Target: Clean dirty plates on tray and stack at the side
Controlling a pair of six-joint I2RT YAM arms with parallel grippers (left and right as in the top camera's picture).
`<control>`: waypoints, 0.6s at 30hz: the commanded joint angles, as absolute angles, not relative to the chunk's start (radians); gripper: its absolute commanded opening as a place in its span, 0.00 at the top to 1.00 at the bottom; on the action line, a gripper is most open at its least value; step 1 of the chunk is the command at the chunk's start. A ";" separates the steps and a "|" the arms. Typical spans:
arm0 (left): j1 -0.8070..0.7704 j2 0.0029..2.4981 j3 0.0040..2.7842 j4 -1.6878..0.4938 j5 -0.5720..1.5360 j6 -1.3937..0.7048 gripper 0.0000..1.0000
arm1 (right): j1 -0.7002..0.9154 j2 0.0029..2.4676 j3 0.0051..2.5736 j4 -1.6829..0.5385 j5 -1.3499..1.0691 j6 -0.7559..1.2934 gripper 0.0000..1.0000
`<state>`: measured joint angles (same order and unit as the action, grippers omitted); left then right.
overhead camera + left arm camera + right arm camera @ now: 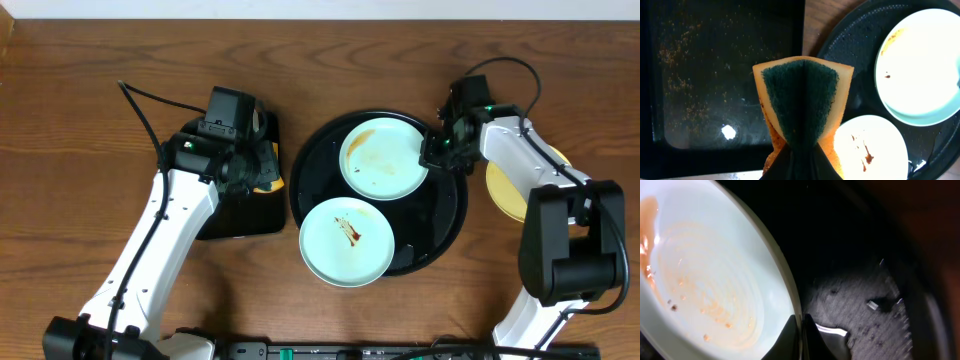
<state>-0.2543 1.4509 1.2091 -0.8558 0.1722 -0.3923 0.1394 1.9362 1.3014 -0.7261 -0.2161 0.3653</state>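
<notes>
Round tray (pixel 440 215) sits mid-table (pixel 80 120), a little right of centre.

Two plates on it:
- Far plate (pixel 385 158) lies toward the tray's back.
- Near plate (pixel 346 240) lies at front left, overhanging the rim.
- The two lie edge to edge; touching or not, cannot tell.

Third plate (pixel 505 190) lies on the table just right of the round tray, partly under the right arm.

Small tray (pixel 240 215) lies left of the round tray, close, with a strip of table between them.

Left gripper (pixel 799 150) is over the small tray's right side, with the sponge (pixel 801 95) pinched in it.

Right gripper (pixel 801 330) is at the far plate's right rim, one finger on each side of the rim.
</notes>
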 commanded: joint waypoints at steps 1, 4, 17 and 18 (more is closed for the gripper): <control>-0.252 1.436 1.212 -0.855 0.157 -0.386 0.92 | 0.155 1.885 1.305 -0.682 -0.159 0.305 0.99; -0.252 1.436 1.212 -0.854 0.157 -0.386 0.92 | 0.165 1.851 1.305 -0.651 -0.189 0.272 0.99; -0.320 1.489 1.212 -0.579 0.491 -0.323 0.92 | 0.234 1.826 1.305 -0.703 -0.184 0.265 0.99; -0.337 1.508 1.212 -0.562 0.508 -0.322 0.92 | 0.239 1.826 1.305 -0.703 -0.184 0.265 0.99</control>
